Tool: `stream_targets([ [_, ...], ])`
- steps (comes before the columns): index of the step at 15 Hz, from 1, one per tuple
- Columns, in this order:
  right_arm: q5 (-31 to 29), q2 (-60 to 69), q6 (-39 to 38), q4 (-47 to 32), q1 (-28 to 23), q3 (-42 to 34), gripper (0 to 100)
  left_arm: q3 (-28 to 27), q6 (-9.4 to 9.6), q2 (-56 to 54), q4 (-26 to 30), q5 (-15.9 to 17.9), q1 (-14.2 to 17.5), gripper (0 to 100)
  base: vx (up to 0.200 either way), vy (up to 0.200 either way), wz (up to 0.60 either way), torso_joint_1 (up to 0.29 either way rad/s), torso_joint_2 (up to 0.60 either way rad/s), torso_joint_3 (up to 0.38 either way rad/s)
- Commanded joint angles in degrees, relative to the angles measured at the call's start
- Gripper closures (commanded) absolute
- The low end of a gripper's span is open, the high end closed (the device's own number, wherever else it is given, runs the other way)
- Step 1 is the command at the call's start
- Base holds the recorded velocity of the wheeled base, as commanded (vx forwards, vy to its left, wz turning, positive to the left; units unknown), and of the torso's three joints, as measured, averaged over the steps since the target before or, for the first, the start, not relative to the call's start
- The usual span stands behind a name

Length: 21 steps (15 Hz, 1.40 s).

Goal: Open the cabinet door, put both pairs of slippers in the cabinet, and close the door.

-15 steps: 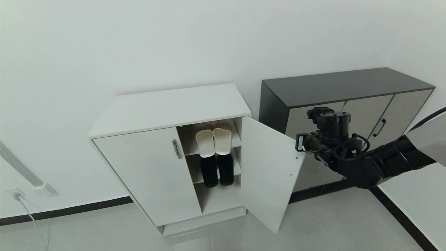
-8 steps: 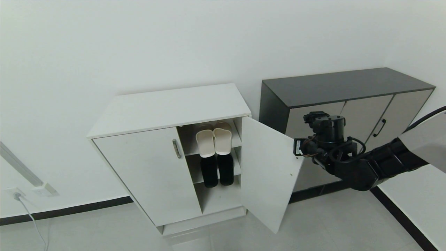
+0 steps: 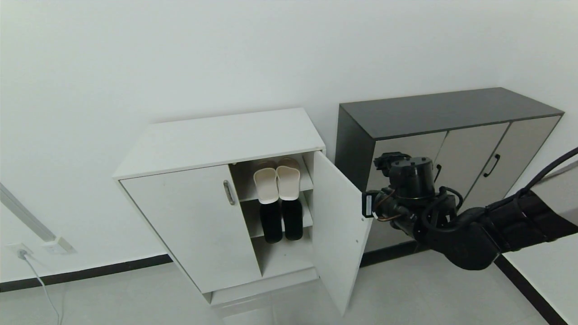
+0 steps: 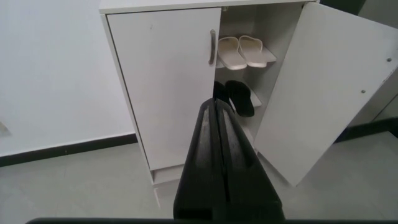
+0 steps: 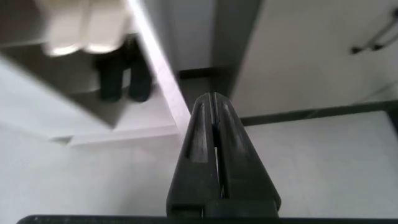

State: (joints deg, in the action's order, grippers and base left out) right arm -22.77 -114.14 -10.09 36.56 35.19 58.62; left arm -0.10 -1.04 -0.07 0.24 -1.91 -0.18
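At centre of the head view, cabinet: a white cabinet (image 3: 216, 140) stands on the floor (image 3: 429, 289) against the wall, with two doors.
Left door: the left door (image 3: 189, 225) is closed, and its metal handle (image 3: 229, 192) sits on the inner edge.
Right door: the right door (image 3: 336, 225) stands partly open, swung out toward the lower right of the frame and showing the shelves.
White slippers: the white slippers (image 3: 276, 183) lie side by side on the upper shelf, just right of the handle.
Black slippers: the black slippers (image 3: 282, 219) lie on the shelf directly below them, also as a pair.
Right gripper: the right gripper (image 3: 366, 205) is at the open door's free edge, on its outer side, right of centre. Its jaws are pressed together with nothing between them, and actual contact is not clear.
Left gripper: the left gripper (image 4: 217, 124) is in front of the cabinet and apart from it. Its jaws are closed flat on each other and empty.
Right of frame: a dark sideboard (image 3: 451, 108) stands just beside the cabinet.
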Motion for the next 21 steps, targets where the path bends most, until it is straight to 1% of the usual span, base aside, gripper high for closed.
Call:
stream_targets([
  [1, 0.01, 4.10, -0.89, -1.23, 4.09, -1.14, 100, 0.01, -0.02, 0.07, 0.02, -0.02, 0.01, 100, 0.000, 0.000, 0.00, 0.000, 0.00, 0.000],
  [4, 1.33, 6.56, -0.45, -0.35, 5.32, -4.40, 100, 0.01, -0.11, 0.07, 0.02, -0.02, 0.01, 100, 0.000, 0.000, 0.00, 0.000, 0.00, 0.000],
  [11, 1.50, 6.83, 0.78, -0.35, 6.47, -5.89, 100, 0.01, -0.02, 0.07, 0.02, -0.02, 0.01, 100, 0.000, 0.000, 0.00, 0.000, 0.00, 0.000],
  [13, 1.50, 6.91, 0.78, -0.35, 6.91, -6.42, 100, 0.01, -0.02, 0.07, 0.02, -0.02, 0.01, 100, 0.000, 0.000, 0.60, 0.000, 0.00, 0.000],
  [15, 3.17, 7.62, 0.87, -0.35, 6.91, -7.12, 100, 0.01, -0.02, 0.07, 0.02, -0.02, 0.01, 100, 0.000, 0.000, 0.60, 0.000, 0.00, 0.002],
  [18, 4.31, 8.14, 1.22, 1.06, 6.55, -8.18, 100, 0.01, -0.02, 0.07, 0.02, -0.02, 0.01, 100, 0.000, 0.000, 0.00, 0.000, 0.00, 0.000],
  [21, 4.23, 8.94, 3.77, 1.32, 5.32, -8.97, 100, 0.01, -0.02, 0.07, 0.02, -0.02, 0.01, 100, 0.000, 0.000, 0.00, 0.000, 0.00, 0.000],
])
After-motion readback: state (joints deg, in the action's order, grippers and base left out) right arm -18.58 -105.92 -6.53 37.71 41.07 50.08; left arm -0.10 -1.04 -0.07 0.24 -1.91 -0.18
